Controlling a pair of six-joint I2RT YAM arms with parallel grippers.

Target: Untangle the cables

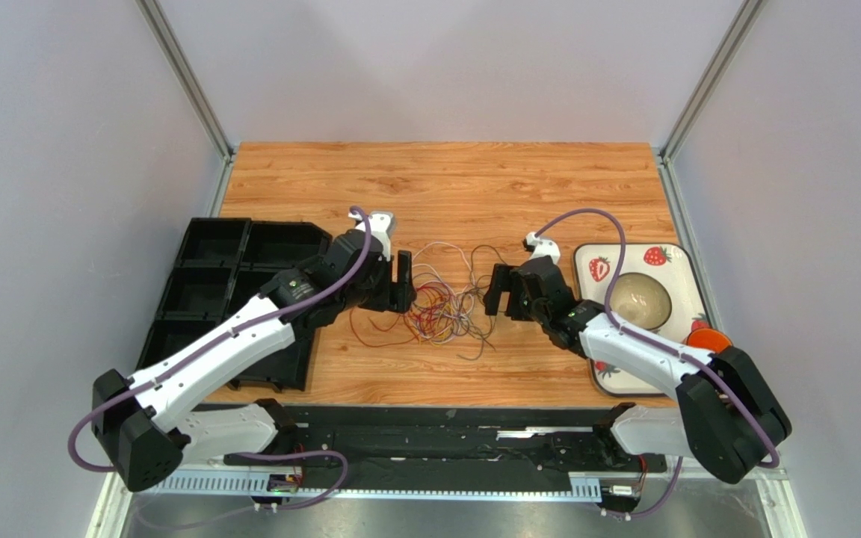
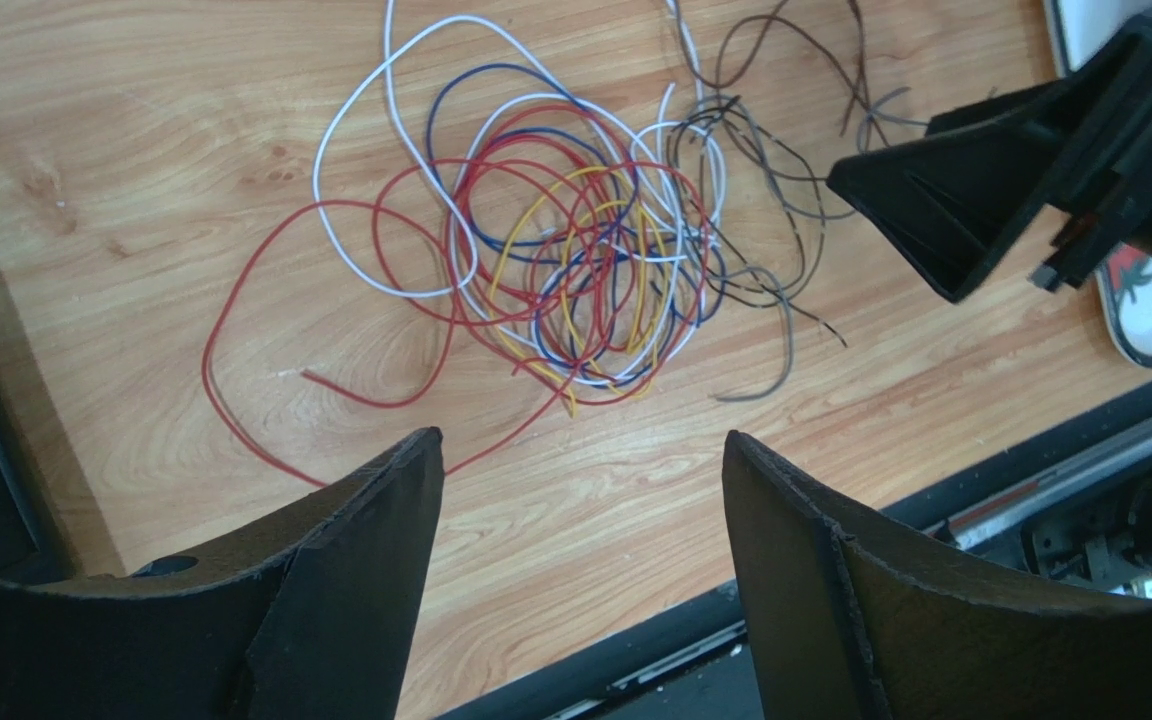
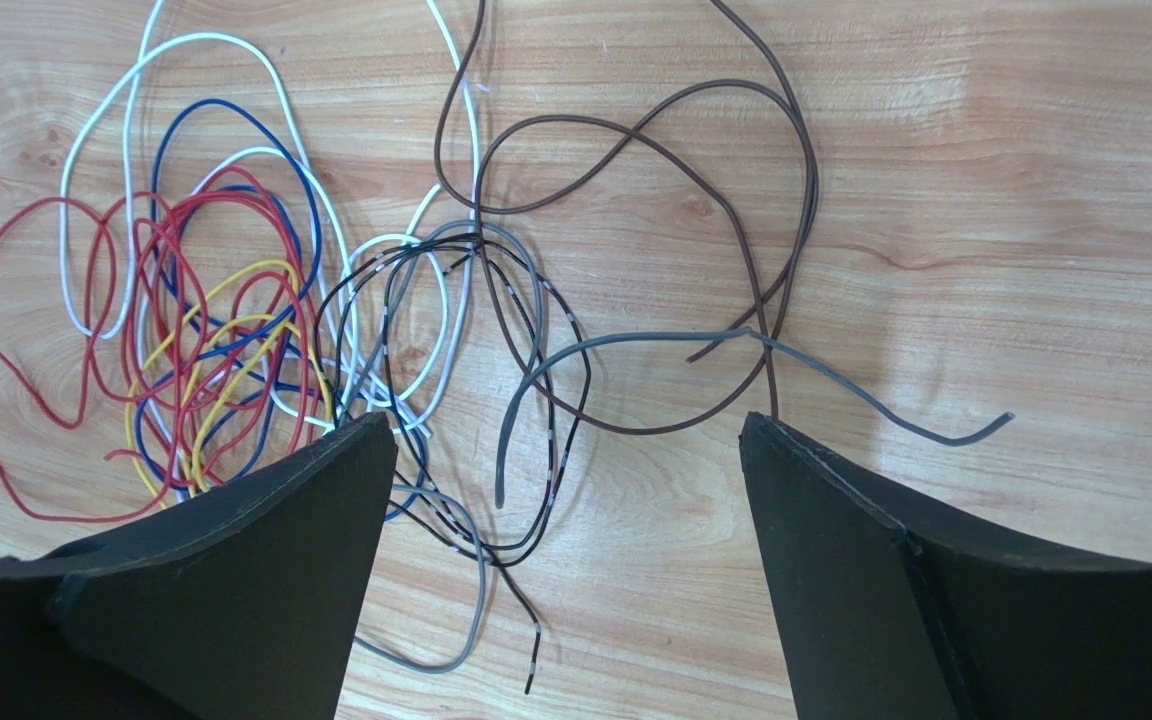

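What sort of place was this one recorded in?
Likely a lab test cell: a wooden table enclosed by plain grey panels, with a black compartment tray and tangled cables laid out.

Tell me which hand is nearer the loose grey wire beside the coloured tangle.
Right. The grey wire lies directly in front of the open right hand; the left hand is on the far side of the coloured tangle from it.

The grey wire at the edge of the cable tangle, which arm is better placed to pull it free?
Probably right: the right gripper, open, hangs directly over the grey wire, lying loose. The left gripper faces the dense red tangle.
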